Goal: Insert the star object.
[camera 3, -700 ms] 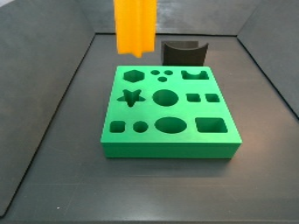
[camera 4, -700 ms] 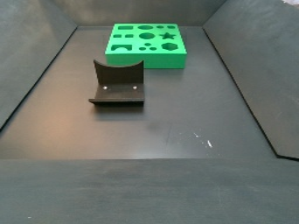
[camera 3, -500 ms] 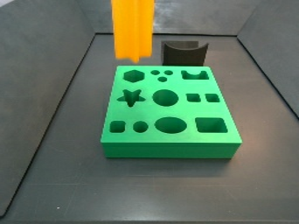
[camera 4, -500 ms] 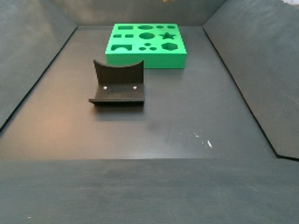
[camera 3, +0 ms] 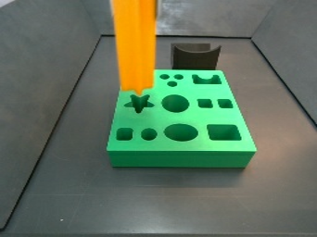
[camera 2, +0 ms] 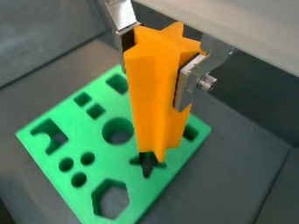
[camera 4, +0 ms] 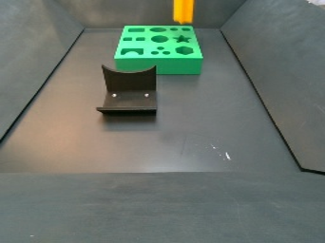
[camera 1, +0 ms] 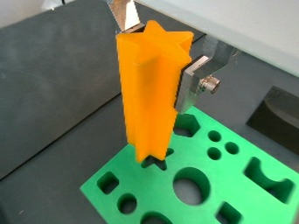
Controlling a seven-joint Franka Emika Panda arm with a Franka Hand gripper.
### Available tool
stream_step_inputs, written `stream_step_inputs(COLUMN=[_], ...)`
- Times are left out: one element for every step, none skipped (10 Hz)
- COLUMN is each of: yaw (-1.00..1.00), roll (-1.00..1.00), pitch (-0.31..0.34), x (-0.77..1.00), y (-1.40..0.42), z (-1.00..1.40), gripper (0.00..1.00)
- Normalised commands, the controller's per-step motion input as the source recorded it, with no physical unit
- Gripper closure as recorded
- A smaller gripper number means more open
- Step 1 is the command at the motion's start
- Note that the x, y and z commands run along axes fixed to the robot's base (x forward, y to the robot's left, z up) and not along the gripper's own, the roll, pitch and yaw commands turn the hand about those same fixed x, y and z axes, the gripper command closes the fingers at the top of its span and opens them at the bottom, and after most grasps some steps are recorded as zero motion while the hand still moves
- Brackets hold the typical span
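Gripper (camera 1: 156, 48) pinching star object (camera 1: 152, 96) upright btwn its fingers, peg's lower end at green block's (camera 1: 198, 188) star hole.

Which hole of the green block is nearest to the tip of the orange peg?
The star-shaped hole. The star object, held in the gripper, hangs right above it; the round, square and hexagonal holes of the green block lie farther away.

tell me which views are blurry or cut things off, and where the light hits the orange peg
In both wrist views the gripper holds the orange peg sharply, one face lit brighter. In a side view the peg looks motion-smeared and cropped. In a side view only its tip shows above the green block.
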Motion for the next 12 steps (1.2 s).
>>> stream_step_inputs(yaw=[-0.13,-0.15,-0.2,-0.23,-0.27,-0.29,-0.28,-0.25,-0.24,-0.25,-0.33,-0.35], roll=[0.33,0.23,0.16,0.16,0.12,0.1,0.07,0.0,-0.01,-0.03,-0.06,-0.1], pitch=[0.0,0.0,0.024,0.076,0.09,0.09,0.063,0.027,0.0,0.0,-0.006,-0.076], x=[-0.14,-0.06,0.0,0.04,0.16,0.21,0.19,0.24,0.2,0.18,0.15,0.07], y=[0.06,0.05,0.04,0.0,0.0,0.0,0.0,0.0,0.0,0.0,0.0,-0.03], z=[-0.49,-0.38,-0.27,-0.26,-0.21,-0.18,-0.18,-0.15,-0.1,-0.11,-0.14,-0.19], gripper=[1.0,1.0,1.0,1.0,1.0,1.0,1.0,1.0,1.0,1.0,1.0,1.0])
